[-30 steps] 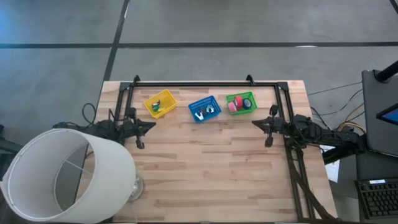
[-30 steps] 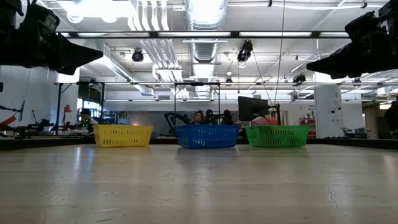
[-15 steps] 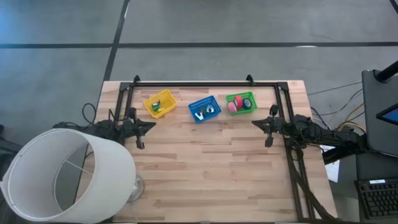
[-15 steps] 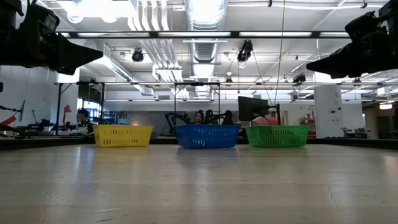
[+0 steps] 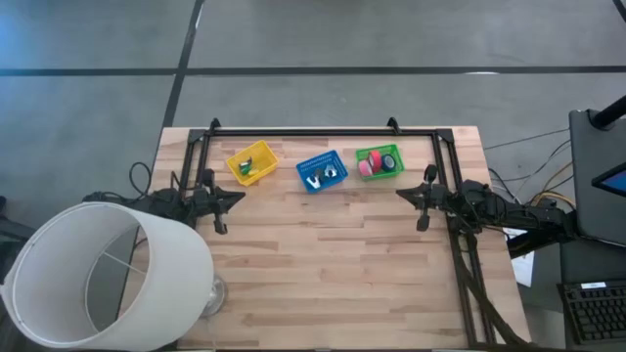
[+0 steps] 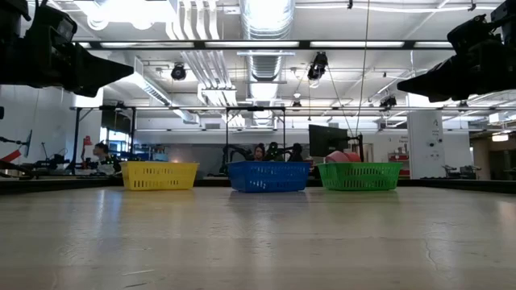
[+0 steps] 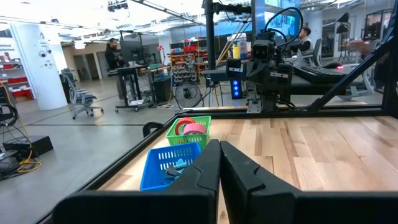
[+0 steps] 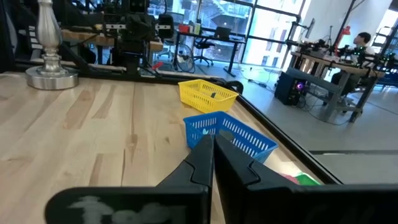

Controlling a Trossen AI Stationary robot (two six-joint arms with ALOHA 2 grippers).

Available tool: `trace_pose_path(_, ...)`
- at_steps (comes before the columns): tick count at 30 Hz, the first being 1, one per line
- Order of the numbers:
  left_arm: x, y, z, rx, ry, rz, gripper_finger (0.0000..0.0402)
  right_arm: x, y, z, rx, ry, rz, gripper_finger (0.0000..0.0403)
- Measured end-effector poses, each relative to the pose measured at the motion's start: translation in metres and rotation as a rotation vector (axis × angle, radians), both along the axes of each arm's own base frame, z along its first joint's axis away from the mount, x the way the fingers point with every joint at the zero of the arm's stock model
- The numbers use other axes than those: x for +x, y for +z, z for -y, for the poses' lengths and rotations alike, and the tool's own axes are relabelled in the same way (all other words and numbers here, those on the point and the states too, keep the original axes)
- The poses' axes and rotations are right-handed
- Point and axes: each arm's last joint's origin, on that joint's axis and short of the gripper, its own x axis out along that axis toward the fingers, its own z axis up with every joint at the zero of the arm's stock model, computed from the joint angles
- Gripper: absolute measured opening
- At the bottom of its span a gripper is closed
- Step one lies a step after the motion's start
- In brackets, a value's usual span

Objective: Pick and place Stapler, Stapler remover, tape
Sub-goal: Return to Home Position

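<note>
Three small baskets stand in a row near the table's far edge: a yellow basket (image 5: 251, 162) holding a small greenish thing, a blue basket (image 5: 322, 170) holding small silvery pieces, and a green basket (image 5: 378, 161) holding pink-red tape rolls (image 7: 189, 127). I cannot make out which piece is the stapler or the stapler remover. My left gripper (image 5: 242, 196) hovers shut at the table's left side, level, pointing right. My right gripper (image 5: 400, 193) hovers shut at the right side, pointing left. Both are well above the table and nearer than the baskets.
A table lamp with a large white shade (image 5: 98, 274) stands at the near left corner, its metal base (image 8: 51, 68) on the wood. A black frame (image 5: 323, 132) runs along the table's far and side edges. Bare wood (image 5: 323, 264) lies between the arms.
</note>
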Motion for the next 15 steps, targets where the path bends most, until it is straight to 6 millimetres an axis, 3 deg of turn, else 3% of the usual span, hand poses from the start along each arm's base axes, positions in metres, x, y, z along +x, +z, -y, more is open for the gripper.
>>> trace_pose_path(15, 0.0, 0.0, 0.0, 0.0, 0.0, 0.0, 0.0012, 0.0, 0.0, 0.0, -0.011, 0.0, -0.003, 0.0008)
